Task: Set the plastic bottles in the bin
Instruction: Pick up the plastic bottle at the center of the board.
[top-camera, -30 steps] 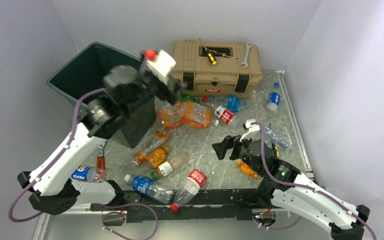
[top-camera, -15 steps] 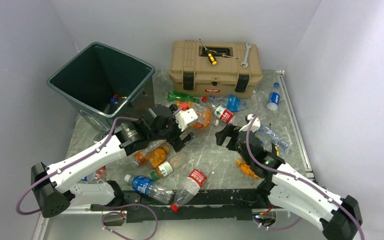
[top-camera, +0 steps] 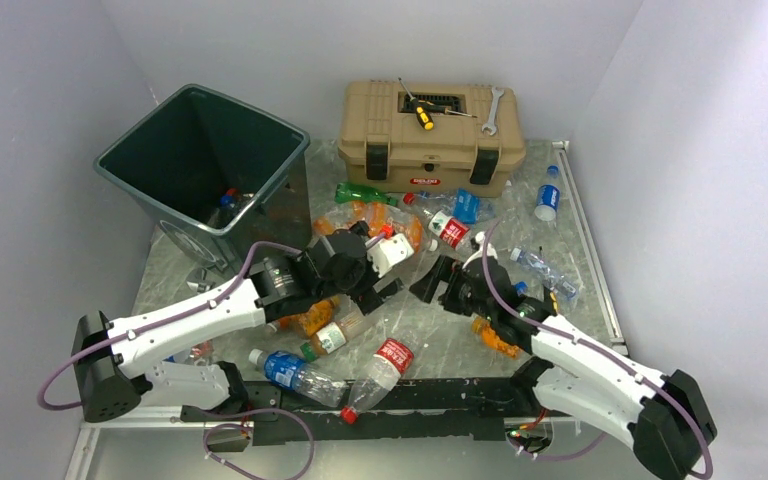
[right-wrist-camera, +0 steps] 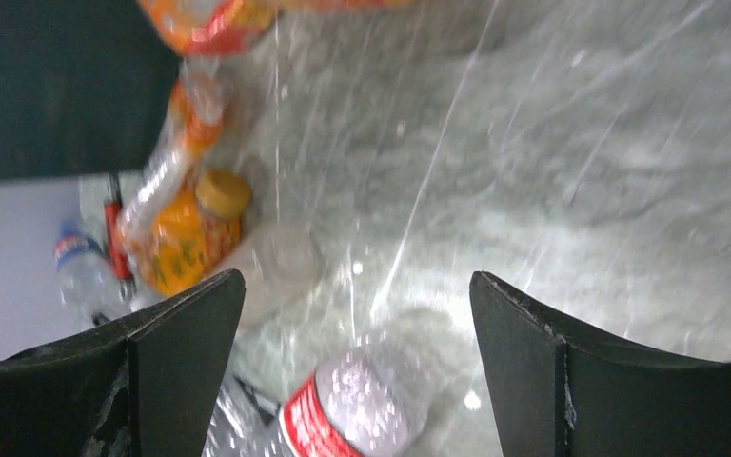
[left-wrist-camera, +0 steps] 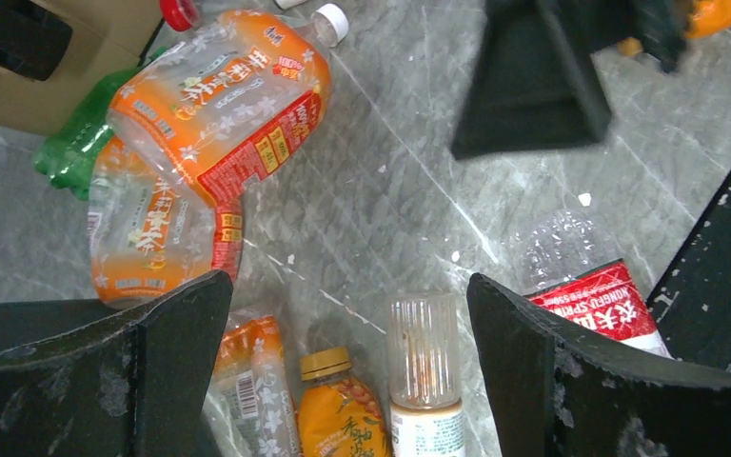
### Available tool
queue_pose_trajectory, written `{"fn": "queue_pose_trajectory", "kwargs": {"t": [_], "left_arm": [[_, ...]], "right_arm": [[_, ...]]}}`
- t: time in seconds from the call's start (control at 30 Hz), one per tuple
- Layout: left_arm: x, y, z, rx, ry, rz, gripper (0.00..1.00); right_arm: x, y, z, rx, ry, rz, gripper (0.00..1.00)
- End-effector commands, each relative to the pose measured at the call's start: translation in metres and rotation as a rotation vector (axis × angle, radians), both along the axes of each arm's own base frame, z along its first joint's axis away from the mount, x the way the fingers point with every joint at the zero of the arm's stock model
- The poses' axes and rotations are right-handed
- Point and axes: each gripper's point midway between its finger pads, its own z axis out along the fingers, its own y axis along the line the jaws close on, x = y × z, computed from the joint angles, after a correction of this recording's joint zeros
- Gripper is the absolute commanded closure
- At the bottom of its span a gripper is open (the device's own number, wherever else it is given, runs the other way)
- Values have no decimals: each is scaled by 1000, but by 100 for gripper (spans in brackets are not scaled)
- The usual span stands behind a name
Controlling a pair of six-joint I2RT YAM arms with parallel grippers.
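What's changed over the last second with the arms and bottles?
The left gripper swung down from beside the bin to hover open above the crushed orange bottles, holding nothing. The right gripper slid left toward the same pile, open and empty. The bin, toolbox and loose bottles look unmoved.

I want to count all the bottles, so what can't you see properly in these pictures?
- Top view: the bin has a near wall hiding most of its inside. Only a few bottles peek out.
- Top view: the left arm covers part of the orange bottles.
- Right wrist view: blurred, so the red-labelled bottle is unreadable.
- Left wrist view: the bottom edge cuts off the clear bottle.
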Motion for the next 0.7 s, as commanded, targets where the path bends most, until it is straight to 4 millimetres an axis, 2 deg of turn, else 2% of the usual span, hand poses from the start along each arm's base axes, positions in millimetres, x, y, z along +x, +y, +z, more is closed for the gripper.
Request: {"fn": "queue_pose_trajectory", "kwargs": {"t": [0.0,0.13,0.27,0.4,0.5,0.57,0.67], "left_arm": [[11,7,17,-22,-71,69,1],[16,13,28,-51,-102,117,1],[22,20,34,-69,-143,160,1],[27,26,35,-68,-176,191,0],[29,30,34,-59,-194,206,0],[31,31,33,-56,-201,216,1],[32,31,34,-64,-203,227,1]], "right_arm": [[-40,7,-7,-61,34,113,7],[-36,-5,-13,-132,16,39,7],[-2,-6,6,-101,-79,-65,5],[37,6,31,122,-119,-169,3],[55,17,51,309,-170,-236,1],[65,18,48,382,-155,-298,0],[79,22,31,466,-75,-383,0]]}}
